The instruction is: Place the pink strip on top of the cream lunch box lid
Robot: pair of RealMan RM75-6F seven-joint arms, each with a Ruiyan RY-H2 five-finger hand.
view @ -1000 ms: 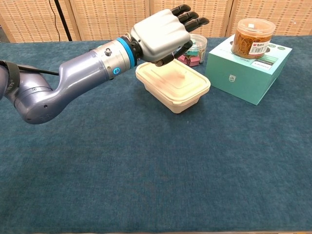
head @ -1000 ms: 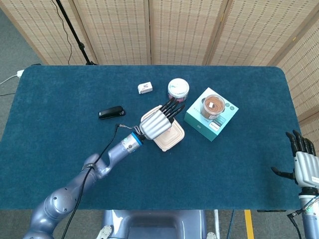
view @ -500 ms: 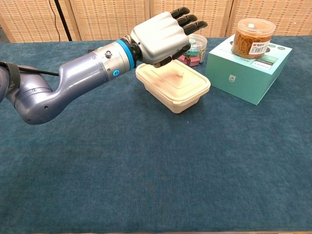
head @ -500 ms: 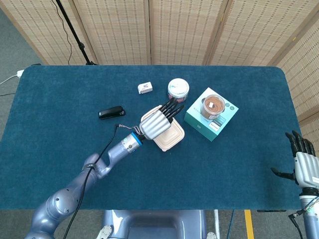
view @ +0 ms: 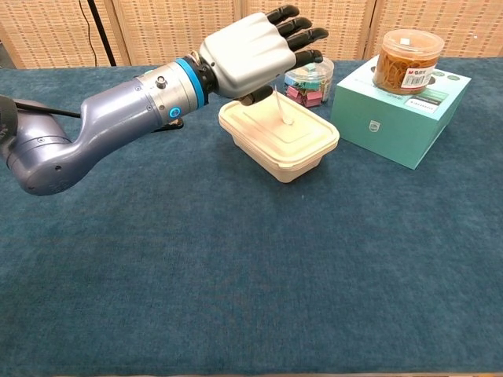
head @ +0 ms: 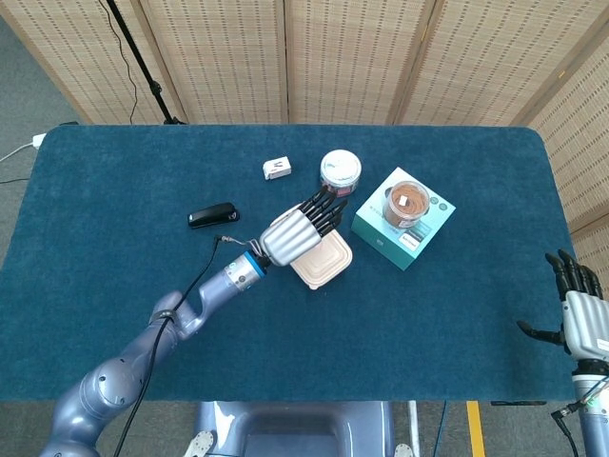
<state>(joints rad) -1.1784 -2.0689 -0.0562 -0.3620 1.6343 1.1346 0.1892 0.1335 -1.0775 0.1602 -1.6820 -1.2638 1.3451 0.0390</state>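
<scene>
The cream lunch box (view: 280, 141) stands mid-table with its lid on. A thin pale pink strip (view: 284, 113) lies slanted across the top of the lid. My left hand (view: 250, 53) hovers just above the lid's back left corner, fingers spread and pointing to the far right, with nothing in it. Its thumb tip is close to the strip's far end. In the head view the left hand (head: 293, 232) covers the left part of the lunch box (head: 328, 263), and the strip is hidden. My right hand (head: 580, 319) hangs off the table's near right corner, fingers apart and empty.
A teal box (view: 397, 118) with a jar of rubber bands (view: 407, 60) on it stands right of the lunch box. A clear tub of clips (view: 313, 81) is behind the lunch box. A black object (head: 212, 216) and a small white box (head: 277, 168) lie further left.
My left hand has barely moved and still hovers over the left part of the lid, with the strip now in view on it. The right hand has not moved.
</scene>
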